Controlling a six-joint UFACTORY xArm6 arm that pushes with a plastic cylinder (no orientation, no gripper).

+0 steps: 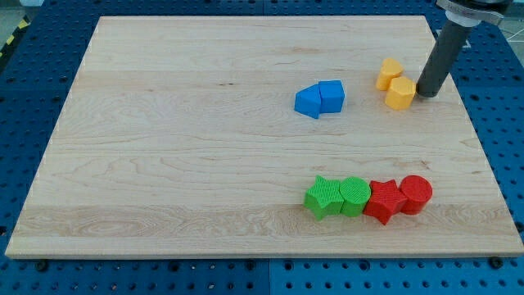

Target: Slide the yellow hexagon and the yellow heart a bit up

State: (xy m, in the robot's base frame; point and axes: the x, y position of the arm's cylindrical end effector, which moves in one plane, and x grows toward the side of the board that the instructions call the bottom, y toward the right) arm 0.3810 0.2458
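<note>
Two yellow blocks sit close together at the view's upper right of the wooden board. The upper one [389, 73] and the lower one [400, 93] touch or nearly touch; the lower is the hexagon and the upper the heart. My tip [426, 94] rests on the board just right of the lower yellow block, very close to its right side. The dark rod rises from there toward the view's top right.
Two blue blocks [319, 98] sit joined near the board's centre top. At the lower right a row runs left to right: green star [323, 197], green round block [354, 195], red star [384, 200], red round block [415, 194]. The board [164, 147] lies on a blue pegboard.
</note>
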